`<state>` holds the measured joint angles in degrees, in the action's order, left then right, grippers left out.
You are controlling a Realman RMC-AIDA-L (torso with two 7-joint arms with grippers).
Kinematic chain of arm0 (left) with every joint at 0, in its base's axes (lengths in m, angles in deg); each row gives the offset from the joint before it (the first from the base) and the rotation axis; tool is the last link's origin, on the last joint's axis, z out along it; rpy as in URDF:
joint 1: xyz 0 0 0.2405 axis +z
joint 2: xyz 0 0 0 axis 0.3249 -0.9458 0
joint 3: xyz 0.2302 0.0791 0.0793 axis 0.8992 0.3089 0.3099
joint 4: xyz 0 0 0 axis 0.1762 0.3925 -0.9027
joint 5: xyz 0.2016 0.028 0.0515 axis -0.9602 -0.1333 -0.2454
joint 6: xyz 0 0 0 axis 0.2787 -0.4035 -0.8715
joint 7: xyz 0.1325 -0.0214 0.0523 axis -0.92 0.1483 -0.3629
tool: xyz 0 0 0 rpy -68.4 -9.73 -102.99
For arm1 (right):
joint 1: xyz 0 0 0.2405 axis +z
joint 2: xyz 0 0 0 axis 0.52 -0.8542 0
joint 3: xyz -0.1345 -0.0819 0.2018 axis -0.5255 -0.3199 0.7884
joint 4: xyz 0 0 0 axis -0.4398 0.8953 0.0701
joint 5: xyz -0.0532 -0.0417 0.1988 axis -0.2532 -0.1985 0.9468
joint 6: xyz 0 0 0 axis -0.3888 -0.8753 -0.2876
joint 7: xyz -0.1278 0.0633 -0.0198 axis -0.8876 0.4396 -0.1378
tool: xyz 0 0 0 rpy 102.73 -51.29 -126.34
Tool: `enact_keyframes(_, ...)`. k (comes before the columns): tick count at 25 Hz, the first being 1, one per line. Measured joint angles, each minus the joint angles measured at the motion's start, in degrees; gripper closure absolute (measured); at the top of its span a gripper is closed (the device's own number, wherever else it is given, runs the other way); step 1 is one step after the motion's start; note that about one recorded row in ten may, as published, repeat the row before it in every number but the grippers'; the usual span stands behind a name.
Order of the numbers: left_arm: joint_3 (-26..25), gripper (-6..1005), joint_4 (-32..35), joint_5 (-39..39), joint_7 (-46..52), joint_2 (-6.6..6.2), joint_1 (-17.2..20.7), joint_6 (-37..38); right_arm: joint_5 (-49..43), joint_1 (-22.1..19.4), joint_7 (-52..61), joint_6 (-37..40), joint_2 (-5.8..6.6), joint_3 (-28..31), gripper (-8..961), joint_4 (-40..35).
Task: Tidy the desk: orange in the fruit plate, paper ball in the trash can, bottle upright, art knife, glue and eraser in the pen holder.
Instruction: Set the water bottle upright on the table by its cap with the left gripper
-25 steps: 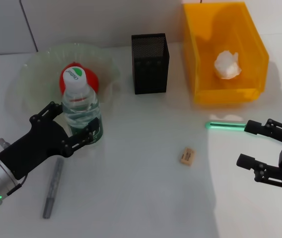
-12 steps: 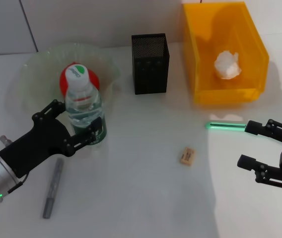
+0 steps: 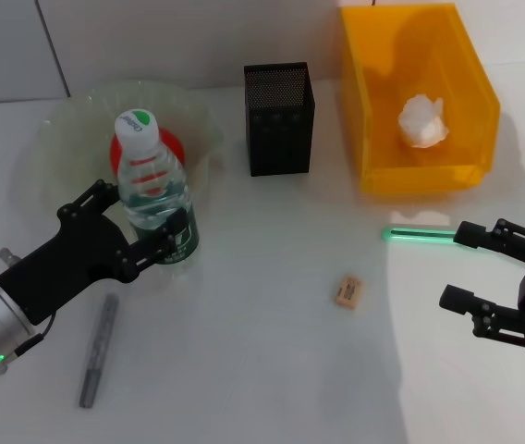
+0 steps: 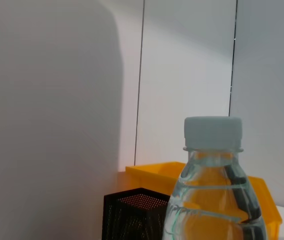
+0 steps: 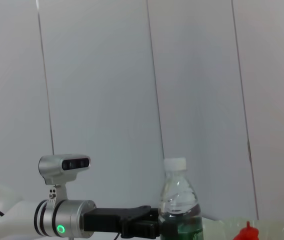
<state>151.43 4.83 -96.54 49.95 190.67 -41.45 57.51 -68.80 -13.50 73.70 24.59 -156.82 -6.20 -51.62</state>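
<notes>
The clear bottle (image 3: 154, 190), with its green label and white cap, stands close to upright in front of the pale green fruit plate (image 3: 68, 118). My left gripper (image 3: 142, 220) is shut on its lower body. The orange (image 3: 174, 148) lies in the plate, partly hidden behind the bottle. In the yellow-orange trash can (image 3: 473, 111) rests the paper ball (image 3: 422, 120). The black mesh pen holder (image 3: 279, 118) stands between plate and can. A tan eraser (image 3: 347, 290) lies mid-table. My right gripper (image 3: 464, 266) hangs open at the right, holding nothing. The left wrist view shows the bottle (image 4: 213, 190) close up.
A thin green stick (image 3: 420, 235) lies just left of the right gripper. A grey pen-shaped item (image 3: 99, 350) lies beside my left arm. I cannot tell which is the art knife and which the glue. The right wrist view shows the left gripper (image 5: 132, 225) at the bottle (image 5: 181, 205).
The left gripper has tipped the bottle up toward upright, and the cap has risen toward the plate. The right arm has not moved.
</notes>
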Motion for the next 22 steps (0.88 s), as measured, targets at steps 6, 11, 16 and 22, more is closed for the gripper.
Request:
enact_keyframes(6,-1.2,174,-0.6,0.6,-1.0,0.12,0.1,-0.1,0.1,-0.1,0.0,0.1,-0.06,0.0,201,0.0)
enact_keyframes(11,-1.2,174,-1.0,0.9,0.3,0.01,-0.1,-0.1,0.2,0.1,0.0,0.1,-0.07,0.0,201,0.1)
enact_keyframes(16,-0.7,176,-1.1,1.0,-5.5,0.30,-0.1,0.2,0.2,0.4,0.0,0.0,-0.07,0.0,201,0.2)
enact_keyframes(22,-0.6,181,-0.9,-0.6,-2.1,-0.23,-1.3,1.2,0.2,0.8,0.0,-0.3,-0.07,0.2,201,0.4)
